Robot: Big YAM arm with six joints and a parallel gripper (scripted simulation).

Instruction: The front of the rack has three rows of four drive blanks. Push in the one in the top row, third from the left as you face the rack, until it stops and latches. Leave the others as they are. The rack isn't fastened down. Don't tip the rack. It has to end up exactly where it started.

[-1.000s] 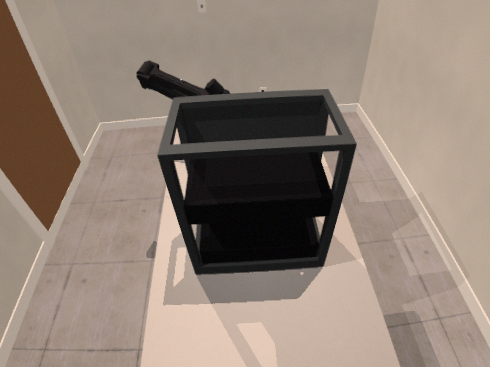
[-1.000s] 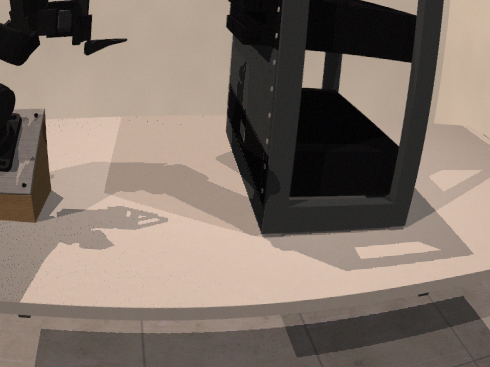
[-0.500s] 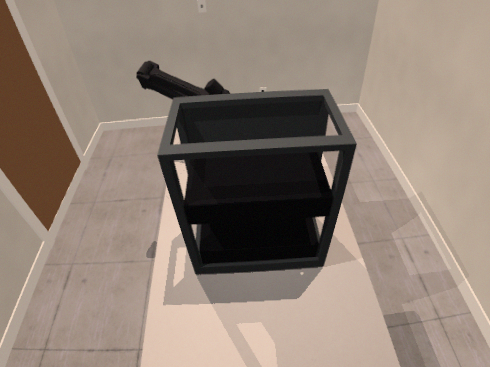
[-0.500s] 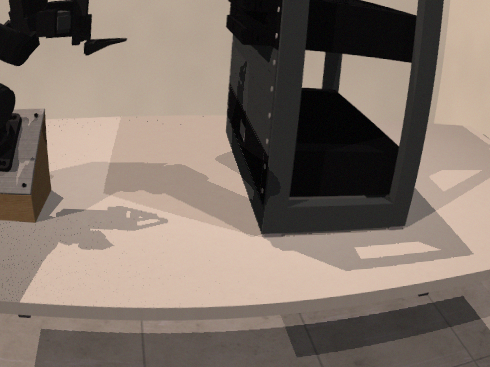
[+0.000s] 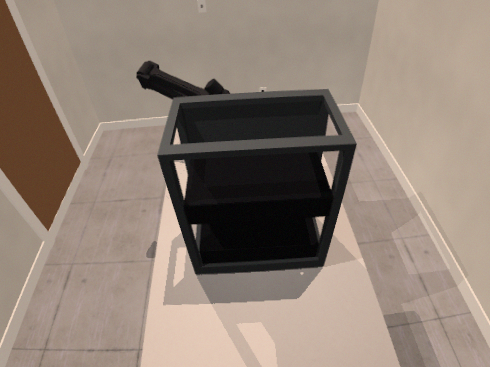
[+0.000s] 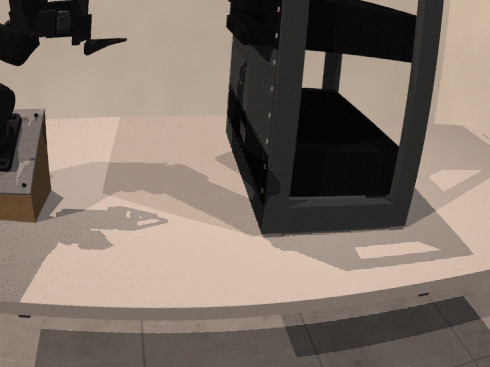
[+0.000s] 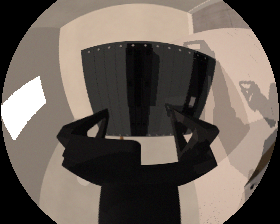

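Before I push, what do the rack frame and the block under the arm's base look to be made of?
Rack: dark grey posts with a flat matte look and a row of small pale dots down the front post, probably painted metal, though plastic can't be ruled out. Base block: brown, wood-like side under a grey plate with small dark dots near its corners, likely metal. The pincer hangs open, apart from the rack.

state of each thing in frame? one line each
Black two-fingered claw: open, empty, well short of the rack.
Dark grey open-frame rack: upright, flat on the table.
Black drive blanks on the rack's front: untouched; too dark to tell whether any is pushed in.
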